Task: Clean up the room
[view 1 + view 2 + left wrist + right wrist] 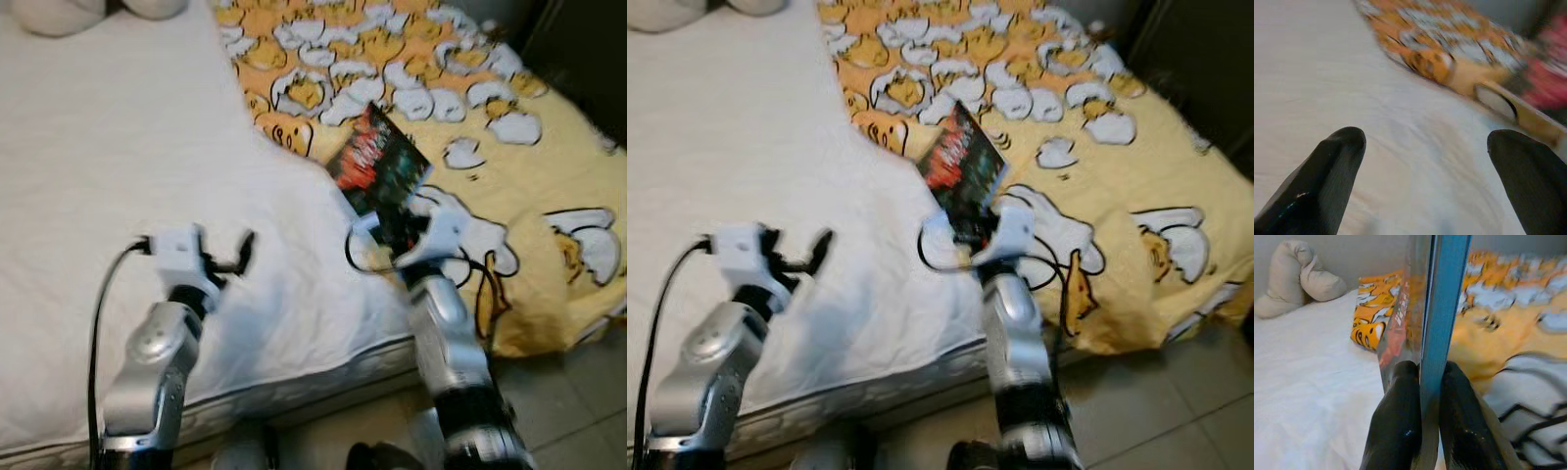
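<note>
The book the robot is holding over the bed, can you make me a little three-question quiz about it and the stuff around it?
1. True or false: the right claw is shut on the book.
2. What does the left claw hover over? A) the white sheet B) the yellow blanket C) the floor
3. Fill in: the blanket is printed with a pattern of white and yellow ______.

Key
1. True: its two black fingers pinch the book's edge.
2. A: the open fingers hang above the white sheet, holding nothing.
3. Eggs: cartoon egg shapes cover the blanket.
</note>
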`<state>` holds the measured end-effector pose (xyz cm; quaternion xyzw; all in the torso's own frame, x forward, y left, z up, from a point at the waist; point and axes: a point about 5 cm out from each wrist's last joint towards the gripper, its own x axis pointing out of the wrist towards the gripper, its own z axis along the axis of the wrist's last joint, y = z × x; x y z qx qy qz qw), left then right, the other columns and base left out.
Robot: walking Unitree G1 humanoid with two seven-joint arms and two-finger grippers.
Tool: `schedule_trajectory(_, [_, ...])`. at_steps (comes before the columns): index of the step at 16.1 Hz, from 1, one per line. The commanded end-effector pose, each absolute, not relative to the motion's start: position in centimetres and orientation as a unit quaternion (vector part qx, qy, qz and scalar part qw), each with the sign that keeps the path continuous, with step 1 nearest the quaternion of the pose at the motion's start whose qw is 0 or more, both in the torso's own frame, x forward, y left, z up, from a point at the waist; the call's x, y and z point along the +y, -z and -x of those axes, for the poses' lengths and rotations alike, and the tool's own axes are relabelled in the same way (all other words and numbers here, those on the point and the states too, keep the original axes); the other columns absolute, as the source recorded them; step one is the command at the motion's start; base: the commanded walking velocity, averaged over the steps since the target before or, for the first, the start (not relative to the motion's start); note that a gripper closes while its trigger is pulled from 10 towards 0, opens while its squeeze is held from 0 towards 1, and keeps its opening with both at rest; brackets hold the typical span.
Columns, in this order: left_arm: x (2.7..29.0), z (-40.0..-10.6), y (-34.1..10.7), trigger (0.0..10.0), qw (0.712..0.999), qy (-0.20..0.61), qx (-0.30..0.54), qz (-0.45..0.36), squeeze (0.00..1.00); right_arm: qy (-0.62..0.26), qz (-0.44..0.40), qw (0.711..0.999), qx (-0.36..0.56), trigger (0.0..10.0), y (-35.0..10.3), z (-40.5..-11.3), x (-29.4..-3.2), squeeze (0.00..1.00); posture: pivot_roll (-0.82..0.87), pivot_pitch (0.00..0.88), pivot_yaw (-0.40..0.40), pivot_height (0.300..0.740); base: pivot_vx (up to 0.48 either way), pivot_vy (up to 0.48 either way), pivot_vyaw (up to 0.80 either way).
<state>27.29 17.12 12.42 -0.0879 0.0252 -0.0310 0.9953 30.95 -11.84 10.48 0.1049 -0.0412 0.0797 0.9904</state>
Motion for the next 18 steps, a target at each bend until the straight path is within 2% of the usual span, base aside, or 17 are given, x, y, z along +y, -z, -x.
schedule_trajectory(1, [17.9, -27.3, -12.2, 10.0, 0.995, -0.004, 0.020, 0.094, 0.00, -0.084, -0.073, 0.990, -0.086, 0.0, -12.1, -30.4, -11.8, 0.00, 0.14, 0.016, -0.044, 0.732, 0.000, 0.000, 0.00])
schedule_trajectory(4, [17.1, -26.7, -12.4, 10.0, 1.000, 0.009, -0.012, 0.025, 0.00, -0.092, -0.037, 0.993, -0.070, 0.0, -11.1, -27.9, -12.6, 0.00, 0.12, 0.000, -0.047, 0.732, 0.000, 0.000, 0.00])
schedule_trajectory(5, [16.9, -26.7, -12.3, 10.0, 0.999, 0.013, -0.010, 0.028, 0.00, -0.098, -0.031, 0.992, -0.067, 0.0, -10.9, -27.7, -12.6, 0.00, 0.12, 0.000, -0.048, 0.732, 0.000, 0.000, 0.00])
schedule_trajectory(7, [16.5, -27.3, -12.6, 10.0, 0.999, 0.022, -0.017, 0.018, 0.00, -0.095, -0.029, 0.994, -0.042, 0.0, -10.0, -28.1, -12.7, 0.00, 0.12, 0.000, -0.047, 0.732, 0.000, 0.131, 0.29])
schedule_trajectory(9, [16.4, -28.0, -13.2, 10.0, 0.999, 0.020, -0.027, -0.006, 0.00, -0.087, -0.034, 0.995, -0.024, 0.0, -9.6, -28.8, -12.9, 0.00, 0.13, 0.000, -0.045, 0.732, 0.000, 0.480, 0.66])
schedule_trajectory(14, [15.6, -28.0, -13.2, 10.0, 0.999, 0.036, -0.031, -0.001, 0.00, -0.100, -0.037, 0.994, -0.017, 0.0, -10.1, -30.9, -13.1, 0.00, 0.14, 0.002, -0.042, 0.732, 0.000, 0.478, 0.60])
schedule_trajectory(18, [14.8, -28.0, -12.6, 10.0, 0.999, 0.051, -0.018, -0.006, 0.00, -0.112, -0.065, 0.992, -0.001, 0.0, -9.7, -31.9, -13.2, 0.00, 0.15, 0.008, -0.048, 0.732, 0.000, 0.000, 0.60])
